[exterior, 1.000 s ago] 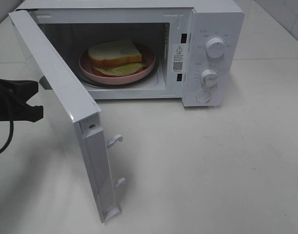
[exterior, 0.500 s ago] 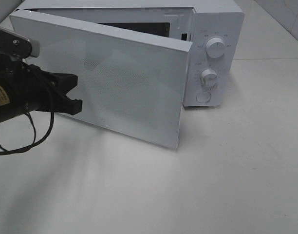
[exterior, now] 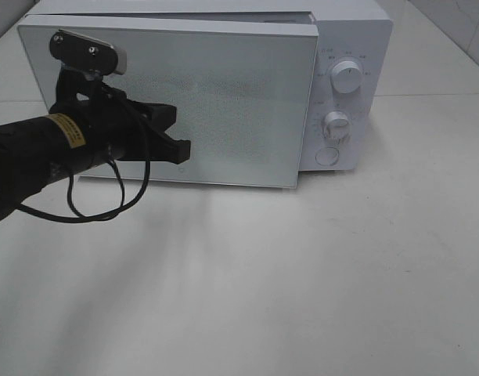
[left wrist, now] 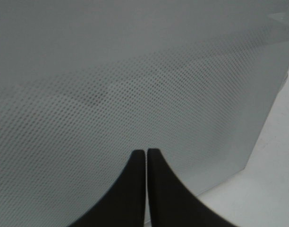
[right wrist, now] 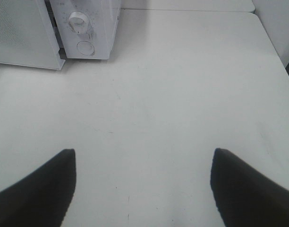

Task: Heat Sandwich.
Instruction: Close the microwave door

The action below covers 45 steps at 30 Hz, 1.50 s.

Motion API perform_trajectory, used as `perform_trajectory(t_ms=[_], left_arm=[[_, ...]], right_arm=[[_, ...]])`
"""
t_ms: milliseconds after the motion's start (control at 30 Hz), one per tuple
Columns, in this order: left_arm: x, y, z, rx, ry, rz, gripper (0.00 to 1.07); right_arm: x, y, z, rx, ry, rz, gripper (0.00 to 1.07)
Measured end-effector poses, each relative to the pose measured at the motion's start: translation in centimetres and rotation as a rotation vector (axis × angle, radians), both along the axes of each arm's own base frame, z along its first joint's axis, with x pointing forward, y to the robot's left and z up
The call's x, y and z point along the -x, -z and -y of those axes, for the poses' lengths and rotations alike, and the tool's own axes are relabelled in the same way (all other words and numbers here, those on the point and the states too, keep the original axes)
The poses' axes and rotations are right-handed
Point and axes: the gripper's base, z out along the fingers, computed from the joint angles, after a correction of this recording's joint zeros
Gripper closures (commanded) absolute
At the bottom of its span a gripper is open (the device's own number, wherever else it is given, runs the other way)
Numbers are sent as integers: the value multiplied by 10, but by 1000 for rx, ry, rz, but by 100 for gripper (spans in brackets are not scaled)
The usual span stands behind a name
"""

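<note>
The sandwich is hidden behind the white microwave door [exterior: 224,94], which stands almost flat against the oven front. My left gripper [exterior: 185,150] is shut with nothing in it, and its tips rest against the door's dotted window. In the left wrist view the two black fingers [left wrist: 135,189] lie pressed together right at the door [left wrist: 135,71]. My right gripper [right wrist: 144,151] is open and empty above bare table, well away from the microwave [right wrist: 95,19]; it does not show in the exterior view.
The microwave's control panel on its right carries an upper knob [exterior: 347,77], a lower knob [exterior: 336,124] and a round button [exterior: 327,156]. A black cable [exterior: 91,211] loops under the left arm. White table [exterior: 302,282] spreads in front.
The door has swung from wide open to almost closed, pushed by the left gripper moving right and towards the oven. The sandwich and its pink plate are now covered.
</note>
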Motion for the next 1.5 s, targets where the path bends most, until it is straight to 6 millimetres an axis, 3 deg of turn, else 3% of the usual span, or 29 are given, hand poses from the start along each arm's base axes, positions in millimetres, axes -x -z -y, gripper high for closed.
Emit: perform_trajectory(t_ms=[333, 500, 633, 1500], left_arm=[[-14, -1, 39, 12, 3, -3, 106], [-17, -1, 49, 23, 4, 2, 106], [-30, -2, 65, 65, -22, -2, 106], [-57, 5, 104, 20, 14, -28, 106]], right_arm=[[0, 0, 0, 0, 0, 0, 31], [0, 0, 0, 0, 0, 0, 31], [0, 0, 0, 0, 0, 0, 31], [0, 0, 0, 0, 0, 0, 32]])
